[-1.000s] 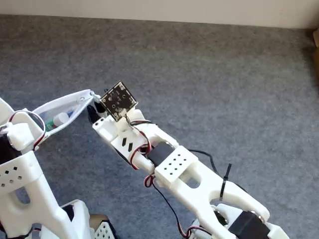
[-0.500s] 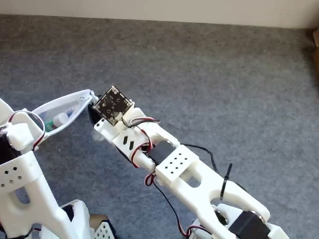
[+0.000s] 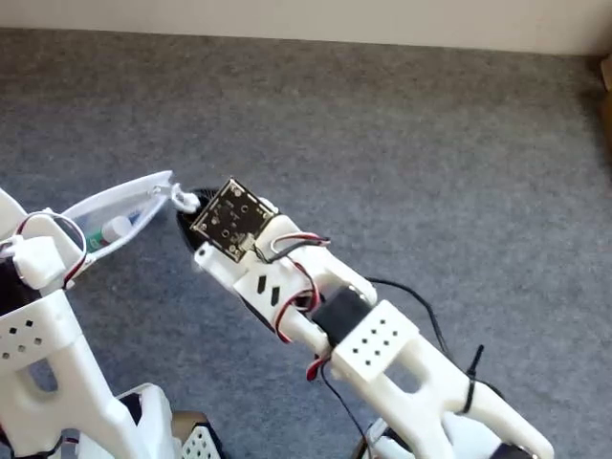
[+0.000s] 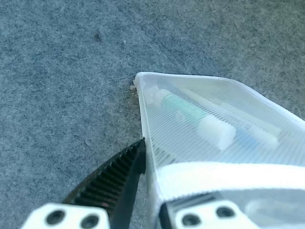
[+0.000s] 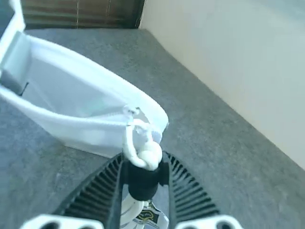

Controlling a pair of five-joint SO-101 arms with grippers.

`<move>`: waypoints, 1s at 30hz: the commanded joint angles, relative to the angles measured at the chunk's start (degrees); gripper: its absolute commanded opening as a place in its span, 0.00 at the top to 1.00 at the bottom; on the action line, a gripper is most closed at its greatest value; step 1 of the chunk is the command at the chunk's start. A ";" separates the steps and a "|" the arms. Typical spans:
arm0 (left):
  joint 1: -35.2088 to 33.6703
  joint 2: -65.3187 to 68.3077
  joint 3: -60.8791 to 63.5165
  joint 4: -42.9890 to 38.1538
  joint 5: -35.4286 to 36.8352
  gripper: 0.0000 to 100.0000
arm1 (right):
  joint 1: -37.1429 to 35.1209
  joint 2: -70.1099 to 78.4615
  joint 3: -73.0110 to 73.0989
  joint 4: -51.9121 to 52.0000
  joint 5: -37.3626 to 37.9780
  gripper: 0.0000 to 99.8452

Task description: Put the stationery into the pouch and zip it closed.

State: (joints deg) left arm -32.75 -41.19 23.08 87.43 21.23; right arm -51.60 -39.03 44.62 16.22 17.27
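**Zip stage: right hand on the pull, left hand bracing the pouch**

A grey, carpet-like worktop (image 3: 430, 143) runs back to a pale wall (image 3: 287, 19). The white mesh pouch (image 3: 115, 215) is held off the surface at the left of the high view.

The stationery (image 4: 186, 112) is already inside: a pale green tube with a white cap and a thin white stick lie against the mesh. By my reading, only the zipping is left. Your right hand (image 5: 143, 162) is pressed together on the knotted white pull cord (image 5: 140, 152). The cord leads to the zip slider (image 5: 131, 112), which sits at the pouch corner nearest that hand. Your left hand (image 4: 151, 164) pinches the pouch's opposite end, with one ribbed finger outside the mesh and the other behind it.

- **Next move:** I cannot tell whether the slider has reached its end stop. If it hasn't, draw the cord straight along the zip line while the left hand holds firm against the pull. If it has, let go of the cord.

**What each view adds**
- The right wrist view shows the knot held between the fingers and the slider's place on the pouch. In the high view, that grip shows just left of the wrist camera board (image 3: 229, 215).
- The left wrist view is where you can check the contents and the left pinch.
- The high view shows how the two arms stand at either end of the pouch.
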 commanded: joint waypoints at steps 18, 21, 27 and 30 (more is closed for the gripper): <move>7.60 0.48 0.75 -0.26 -16.09 0.85 | 0.22 -24.22 18.59 17.98 0.62 1.00; 9.71 0.40 0.31 -0.26 -16.09 0.80 | 0.22 -27.82 22.20 17.98 0.62 1.00; 13.85 0.40 -1.01 -0.35 -16.26 0.79 | 0.22 -34.68 28.62 17.98 0.88 1.00; 17.27 0.40 -3.56 -0.35 -16.79 0.79 | 0.40 -38.02 32.31 15.43 0.88 1.00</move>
State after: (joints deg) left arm -20.62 -41.10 23.78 87.52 5.23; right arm -51.43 -73.76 75.12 33.27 17.63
